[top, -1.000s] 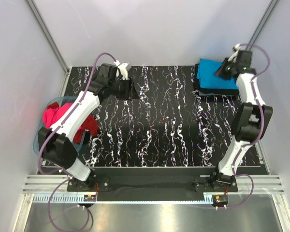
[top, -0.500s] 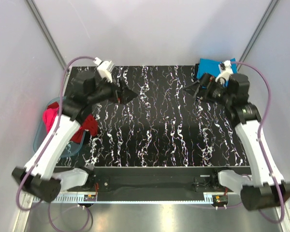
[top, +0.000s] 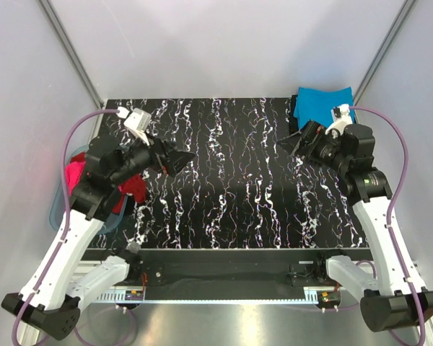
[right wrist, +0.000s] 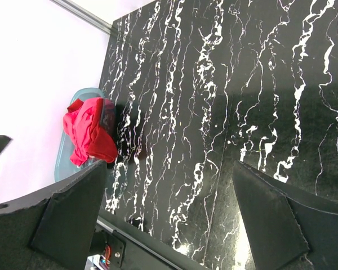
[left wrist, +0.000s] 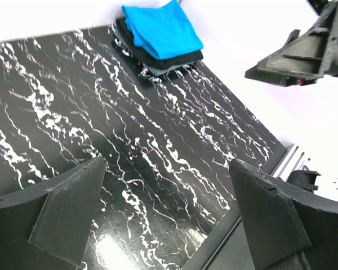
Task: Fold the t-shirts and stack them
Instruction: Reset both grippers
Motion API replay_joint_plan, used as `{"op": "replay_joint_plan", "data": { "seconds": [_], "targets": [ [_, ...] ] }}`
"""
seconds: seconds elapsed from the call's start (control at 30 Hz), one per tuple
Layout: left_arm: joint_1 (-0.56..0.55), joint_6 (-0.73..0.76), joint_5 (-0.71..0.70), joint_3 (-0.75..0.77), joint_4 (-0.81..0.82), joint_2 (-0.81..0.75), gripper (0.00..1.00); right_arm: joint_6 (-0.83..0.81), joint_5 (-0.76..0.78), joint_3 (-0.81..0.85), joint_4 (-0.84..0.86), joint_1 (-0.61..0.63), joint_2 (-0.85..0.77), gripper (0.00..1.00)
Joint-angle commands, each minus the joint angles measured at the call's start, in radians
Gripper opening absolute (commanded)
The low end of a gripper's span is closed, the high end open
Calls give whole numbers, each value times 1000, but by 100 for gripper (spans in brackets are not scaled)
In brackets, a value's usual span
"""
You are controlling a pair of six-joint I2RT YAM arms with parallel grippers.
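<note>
A folded turquoise t-shirt (top: 323, 104) lies on a folded black t-shirt (left wrist: 170, 59) in the table's far right corner; the left wrist view shows the turquoise one (left wrist: 160, 28) on top. Crumpled red and magenta t-shirts (top: 78, 175) fill the tub at the left, also seen as a red heap (right wrist: 87, 132) in the right wrist view. My left gripper (top: 175, 158) hovers open over the left half of the table, nothing between its fingers (left wrist: 166, 169). My right gripper (top: 303, 137) hangs open in front of the stack, likewise empty (right wrist: 170, 169).
The pale-blue plastic tub (top: 55, 210) stands off the table's left edge. The black marbled table top (top: 238, 180) lies between the two arms. Grey walls close in the sides and back. A metal rail (top: 224, 292) runs along the near edge.
The right arm has pulled back from the far edge toward the table's middle. Both grippers have opened; the right one has left the stack.
</note>
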Motion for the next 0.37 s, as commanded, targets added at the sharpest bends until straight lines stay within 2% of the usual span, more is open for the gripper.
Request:
{"op": "replay_joint_plan", "data": {
  "seconds": [0.0,0.33],
  "targets": [
    [0,-13,4,-22,46,8,99,16,-3,24,11,-2,-23,100],
    [0,-14,20,-16,44,11,99,-10,35,27,13,-2,-51,100]
  ]
}}
